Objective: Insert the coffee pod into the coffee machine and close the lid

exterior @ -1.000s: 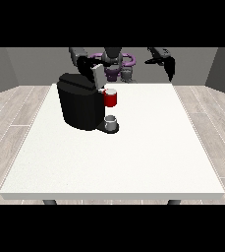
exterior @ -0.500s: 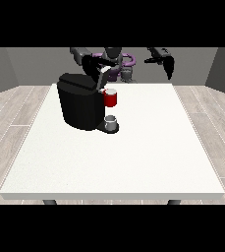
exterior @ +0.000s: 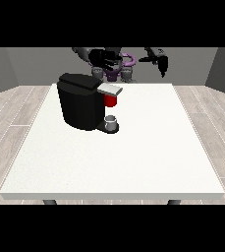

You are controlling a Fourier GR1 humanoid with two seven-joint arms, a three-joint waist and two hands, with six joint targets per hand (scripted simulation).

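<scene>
Front view: coffee machine [exterior: 82, 101] sits on table [exterior: 133, 157], lid [exterior: 109, 89] looks down over a red thing at the machine [exterior: 111, 100]. Grey thing [exterior: 112, 121] on its base, can't say it's the pod. Hand at view's left [exterior: 104, 59] hovers above/behind machine, prob. placed for the lid; fingers: can't tell. Hand at view's right [exterior: 159, 59] raised well apart, out of the way; fingers likewise unclear.

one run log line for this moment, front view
machine: coffee machine on table | red thing at the machine | view-left hand raised above machine | view-right hand raised
</scene>
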